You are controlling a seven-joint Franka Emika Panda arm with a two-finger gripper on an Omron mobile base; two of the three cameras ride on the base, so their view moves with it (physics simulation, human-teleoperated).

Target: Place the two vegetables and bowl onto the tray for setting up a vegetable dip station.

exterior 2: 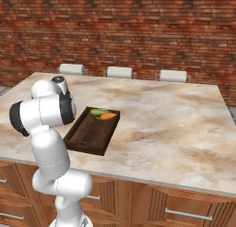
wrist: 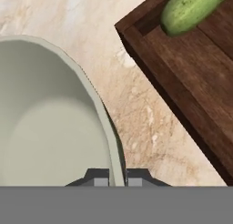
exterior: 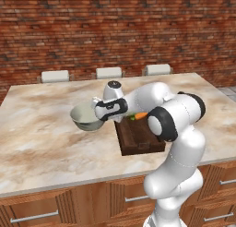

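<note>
The gripper (wrist: 117, 176) is pinched on the rim of the bowl (wrist: 50, 127) — one fingertip inside the wall, one outside, as the hand view shows at its bottom edge. The bowl sits on the marble counter (exterior: 41, 143), just beside the tray (exterior: 138, 138) on its left, toward the middle of the island and well back from the front edge. The relation that matters is sideways: from the hand, the tray lies to the right, across a narrow strip of bare counter, its long axis running from the front edge toward the back. It seems the bowl rests on the counter, though the left base view is too coarse to be sure. At the tray's far end lie the cucumber (exterior 2: 97, 112) and the carrot (exterior 2: 108, 116), side by side — so the free room is the near end, and the bowl likely has to go up over the raised rim and down there.
</note>
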